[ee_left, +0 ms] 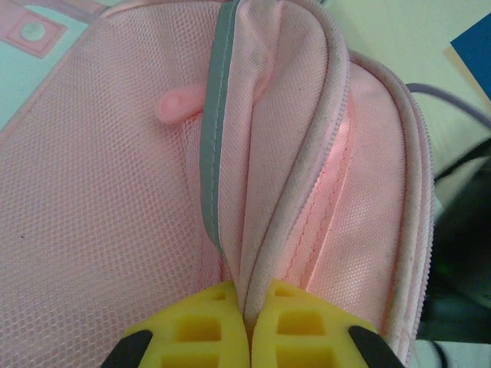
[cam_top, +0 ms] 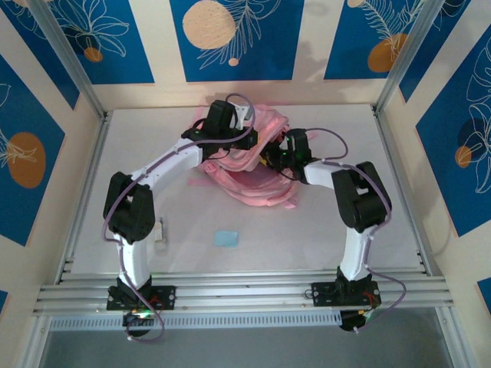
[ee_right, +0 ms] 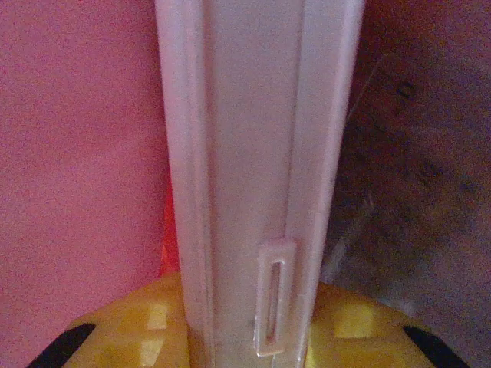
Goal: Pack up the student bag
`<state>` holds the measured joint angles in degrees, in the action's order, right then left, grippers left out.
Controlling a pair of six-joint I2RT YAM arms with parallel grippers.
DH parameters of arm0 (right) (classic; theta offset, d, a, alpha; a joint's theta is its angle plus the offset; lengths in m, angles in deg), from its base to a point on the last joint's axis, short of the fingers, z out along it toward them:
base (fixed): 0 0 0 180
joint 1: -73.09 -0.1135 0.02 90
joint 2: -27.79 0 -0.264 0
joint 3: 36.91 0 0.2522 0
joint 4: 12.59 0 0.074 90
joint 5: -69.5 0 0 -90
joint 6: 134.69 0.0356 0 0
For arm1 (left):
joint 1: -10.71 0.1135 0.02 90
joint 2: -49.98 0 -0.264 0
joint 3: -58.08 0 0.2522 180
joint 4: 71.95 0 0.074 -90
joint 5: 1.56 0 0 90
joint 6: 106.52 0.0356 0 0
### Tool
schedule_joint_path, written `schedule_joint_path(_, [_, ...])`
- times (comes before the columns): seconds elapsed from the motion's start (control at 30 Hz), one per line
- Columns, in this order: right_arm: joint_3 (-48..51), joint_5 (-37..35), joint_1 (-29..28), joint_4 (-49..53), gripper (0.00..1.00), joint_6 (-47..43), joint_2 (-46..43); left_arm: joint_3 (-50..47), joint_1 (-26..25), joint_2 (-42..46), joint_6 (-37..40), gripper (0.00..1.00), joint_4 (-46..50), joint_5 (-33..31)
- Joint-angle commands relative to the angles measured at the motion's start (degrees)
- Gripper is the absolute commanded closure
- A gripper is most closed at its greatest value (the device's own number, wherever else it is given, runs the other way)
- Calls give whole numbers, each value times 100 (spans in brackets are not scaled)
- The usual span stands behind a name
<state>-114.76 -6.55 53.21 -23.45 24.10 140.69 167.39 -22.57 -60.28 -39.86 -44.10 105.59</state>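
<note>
Midway, by my judgement: student bag (cam_top: 257,180) lay by the counter's (cam_top: 322,230) far edge, centre. Left hand (ee_left: 247,322) pinched tight on its zip rim; right hand (ee_right: 245,330) clamped a pale flat box (ee_right: 245,153) against pink fabric, likely the bag's inside. Small blue item (cam_top: 226,238) lay unpacked near the front edge.

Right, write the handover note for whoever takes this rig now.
Left fingers: shut, pinching the bag by its zip edge.
Right fingers: shut on a flat white case, pink fabric beside it, apparently at the bag's opening.
Bag: lying at the far middle of the table.
Done: opening gripped, case brought to the bag.
Left: let go of the case inside; a small blue item on the near table looks unpacked.
</note>
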Motion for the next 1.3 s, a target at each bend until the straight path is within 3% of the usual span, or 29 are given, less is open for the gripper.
schedule_joint_path(0.0, [-241, 207, -69, -914, 90, 593, 222, 19, -37, 452, -103, 100, -780, 148])
schedule_joint_path(0.17, [304, 65, 12, -529, 62, 411, -378, -118, 23, 396, -52, 100, -829, -27])
schedule_joint_path(0.37, [849, -309, 192, 1384, 34, -450, -1815, -222, 52, 257, -104, 100, -980, -14])
schedule_joint_path(0.67, [1044, -839, 351, 3777, 28, -1712, -3172, -260, 51, 105, -233, 100, -994, 145])
schedule_joint_path(0.7, [1077, -1004, 329, 3969, 28, -1829, -3277, -281, 54, 116, -211, 95, -958, 148])
schedule_joint_path(0.83, [1316, -1369, 308, 4290, 25, -2005, -3509, -530, 151, 457, 130, 56, -662, -230])
schedule_joint_path(0.9, [1415, -1371, 297, 4293, 25, -2002, -3529, -871, 316, 722, 100, 45, -782, -260])
schedule_joint_path(1.03, [1563, -1267, 218, 4116, 25, -1963, -3425, -1559, 795, 1183, -56, 38, -922, -267])
schedule_joint_path(1.27, [1505, -1263, -28, 3889, 25, -1847, -3007, -2897, 1520, 1493, -696, 35, -1707, -345])
